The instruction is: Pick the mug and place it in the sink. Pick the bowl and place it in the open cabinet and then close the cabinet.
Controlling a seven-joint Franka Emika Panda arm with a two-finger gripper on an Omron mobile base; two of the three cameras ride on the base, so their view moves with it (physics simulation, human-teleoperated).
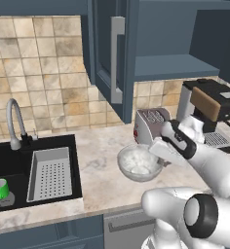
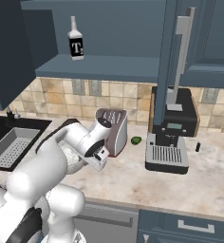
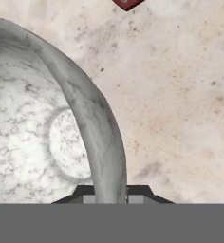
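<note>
The marbled whitish-grey bowl (image 1: 138, 163) (image 2: 70, 158) (image 3: 33, 137) stands on the counter in front of the toaster. My gripper (image 1: 158, 153) (image 2: 98, 162) (image 3: 109, 195) comes down on the bowl's right rim, and in the hand view the rim runs straight between the two finger tips, which are shut on it. The green mug (image 1: 0, 188) stands upright in the black sink (image 1: 12, 158) at the left. Above the counter the cabinet (image 1: 175, 65) (image 2: 104, 64) hangs open, its door (image 1: 112, 53) (image 2: 178, 57) swung out toward me.
A toaster (image 1: 151, 121) (image 2: 113, 130) stands just behind the bowl, and a coffee machine (image 1: 214, 109) (image 2: 173, 133) to its right. A small green ball (image 2: 136, 140) lies between them. A bottle (image 2: 76, 40) stands on the cabinet shelf. A grey tray (image 1: 49, 174) and a tap (image 1: 12, 121) are at the sink.
</note>
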